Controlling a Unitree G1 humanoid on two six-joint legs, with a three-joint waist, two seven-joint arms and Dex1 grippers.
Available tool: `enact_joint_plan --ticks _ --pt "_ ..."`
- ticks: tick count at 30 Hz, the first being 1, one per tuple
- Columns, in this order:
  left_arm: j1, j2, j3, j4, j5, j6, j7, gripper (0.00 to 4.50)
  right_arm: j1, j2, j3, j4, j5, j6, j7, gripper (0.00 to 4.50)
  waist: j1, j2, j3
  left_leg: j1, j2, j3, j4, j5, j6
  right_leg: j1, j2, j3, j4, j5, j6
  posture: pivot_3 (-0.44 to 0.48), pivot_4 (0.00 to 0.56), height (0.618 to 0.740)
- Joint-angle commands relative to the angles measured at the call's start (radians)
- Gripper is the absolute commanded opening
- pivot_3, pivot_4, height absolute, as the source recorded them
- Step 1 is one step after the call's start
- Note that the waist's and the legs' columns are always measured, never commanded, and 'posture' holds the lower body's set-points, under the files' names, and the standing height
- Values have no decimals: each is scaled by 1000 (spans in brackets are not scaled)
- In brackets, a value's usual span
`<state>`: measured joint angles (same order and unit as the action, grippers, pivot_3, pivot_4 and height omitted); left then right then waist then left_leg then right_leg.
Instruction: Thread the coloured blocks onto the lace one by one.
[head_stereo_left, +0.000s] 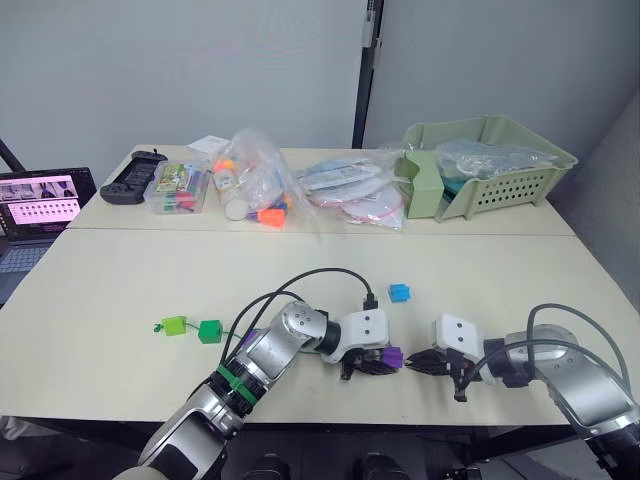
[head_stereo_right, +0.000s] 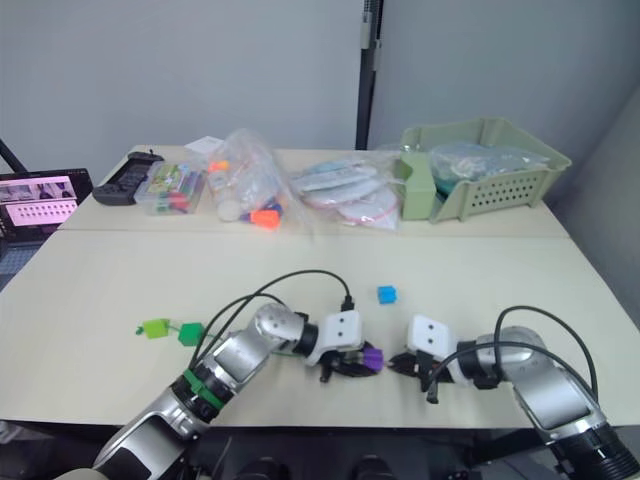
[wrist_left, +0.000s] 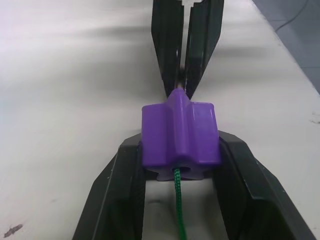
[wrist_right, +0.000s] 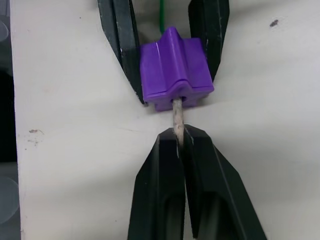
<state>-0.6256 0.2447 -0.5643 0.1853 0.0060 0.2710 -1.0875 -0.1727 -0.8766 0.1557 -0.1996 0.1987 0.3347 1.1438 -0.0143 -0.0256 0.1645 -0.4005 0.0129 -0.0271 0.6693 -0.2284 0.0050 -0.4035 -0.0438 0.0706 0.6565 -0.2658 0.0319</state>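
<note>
My left gripper (head_stereo_left: 380, 362) is shut on a purple block (head_stereo_left: 392, 356) near the table's front edge. The lace (wrist_left: 178, 210), a thin green cord, enters the block's hole from the left gripper's side. Its pale stiff tip (wrist_right: 177, 117) sticks out of the far side. My right gripper (wrist_right: 181, 132) is shut on that tip, just to the right of the block (wrist_right: 175, 67). A blue cube (head_stereo_left: 400, 292) lies loose behind the grippers. A dark green cube (head_stereo_left: 209, 331) and a lime green block (head_stereo_left: 174, 325) sit at the left, along the cord.
Clear bags of toys (head_stereo_left: 255, 185) and packets (head_stereo_left: 350, 190) lie along the back of the table. A green basket (head_stereo_left: 490, 165) stands at the back right. A black controller (head_stereo_left: 133, 177) and a clear box (head_stereo_left: 178, 188) sit at the back left, beside a laptop (head_stereo_left: 40, 210).
</note>
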Motion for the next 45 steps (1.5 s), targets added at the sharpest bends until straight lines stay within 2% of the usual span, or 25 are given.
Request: enact_joint_plan --ticks 1,7,14,20,25,27,33,39,42,45 --pt "15 45 33 -58 -18 16 -25 1360 -13 -4 -12 4 -11 -18 -6 0 -1 0 0 0 0 0 0 0 0 0 0 0 0 0 0 0 150 740" --pt "60 215 112 -144 -55 56 -79 1360 -25 0 -5 -9 -8 -14 -5 0 -4 0 0 1 1 0 -1 0 0 0 0 0 1 0 0 0 150 740" --pt "138 480 223 -140 -110 -3 -217 1360 -39 2 3 -19 -10 -8 5 0 -7 0 0 1 1 0 -1 0 0 0 0 0 0 0 0 0 150 740" --pt "160 571 237 -66 -96 -103 -271 1360 -56 5 10 -16 -13 -6 11 0 -6 1 0 2 2 1 -2 0 0 0 0 0 0 0 -1 0 150 740" --pt "162 567 251 -51 -112 -134 -276 1360 -65 4 12 -19 -11 0 15 0 -4 1 0 2 2 1 -2 0 0 0 0 0 1 0 -1 0 150 740" --pt "162 558 259 -50 -123 -144 -277 2422 -68 5 13 -20 -11 3 15 0 -5 1 0 2 2 2 -2 0 0 0 0 0 1 0 -1 0 150 740" --pt "141 551 271 -60 -125 -143 -285 4390 -74 5 16 -37 -6 19 15 0 -2 1 0 2 2 2 -2 0 0 0 0 0 1 0 -1 0 150 740" --pt "74 489 288 -150 -208 -36 -299 4452 -101 20 37 -82 -5 59 11 0 -1 0 0 0 1 1 -1 0 0 -1 0 0 0 0 0 0 150 740" --pt "62 405 263 -191 -213 19 -250 4452 -142 51 64 -82 -14 84 1 0 0 0 0 0 1 1 0 0 0 -1 0 0 0 0 0 0 150 740" --pt "58 310 206 -190 -162 16 -185 4452 -171 77 93 -71 -29 89 -6 0 1 0 0 0 1 1 0 0 0 -1 0 0 0 0 0 0 150 740"
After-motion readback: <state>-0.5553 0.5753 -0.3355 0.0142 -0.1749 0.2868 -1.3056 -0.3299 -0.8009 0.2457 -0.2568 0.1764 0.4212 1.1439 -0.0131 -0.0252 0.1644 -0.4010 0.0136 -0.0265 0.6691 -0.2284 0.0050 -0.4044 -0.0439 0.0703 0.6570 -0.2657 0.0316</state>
